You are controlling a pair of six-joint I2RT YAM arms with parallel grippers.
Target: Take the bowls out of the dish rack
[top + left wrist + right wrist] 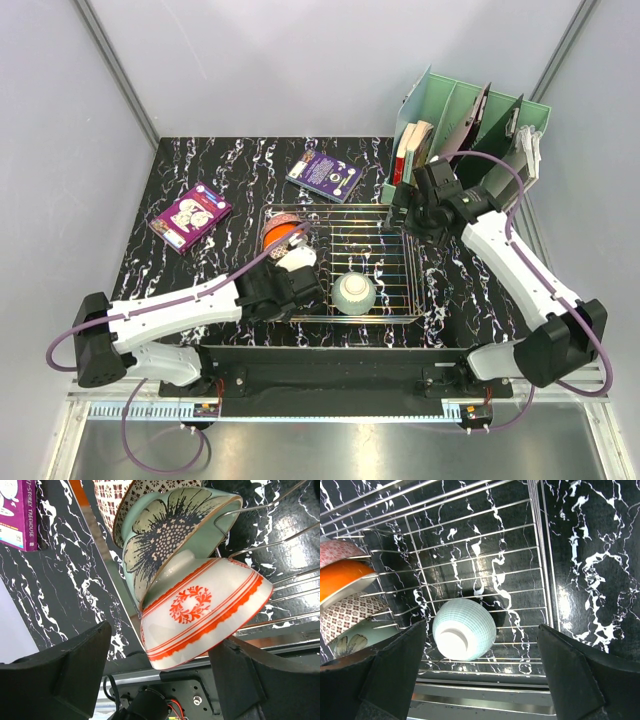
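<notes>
Jaws on my left arm are standing apart, straddling the white bowl with the orange-red wreath, the nearest of a row leaning on edge at the left end of the dish rack. I am seeing a clear gap on one side, and on the other I cannot tell whether anything is touching the glaze, so I am not counting it as gripped. I am judging this as the pick-up step for that bowl, with no bowl showing outside the wires yet. Next I am needing to pinch gently across its wall, lift it away from the green flowered bowl it is resting against so the row is not toppling, and set it on the black marbled surface. Jaws on the right arm are gaping wide and holding nothing, hanging over the back right corner of the rack, away from the pale celadon bowl, which is lying upside down, alone on the rack floor. The left wrist view is giving me the contact between the two front bowls, which the overhead camera is hiding under the arm. The right wrist view is showing the orange bowl and a lattice-patterned bowl deeper in the row. The overhead and left wrist views are showing the bare marble near the purple book.
</notes>
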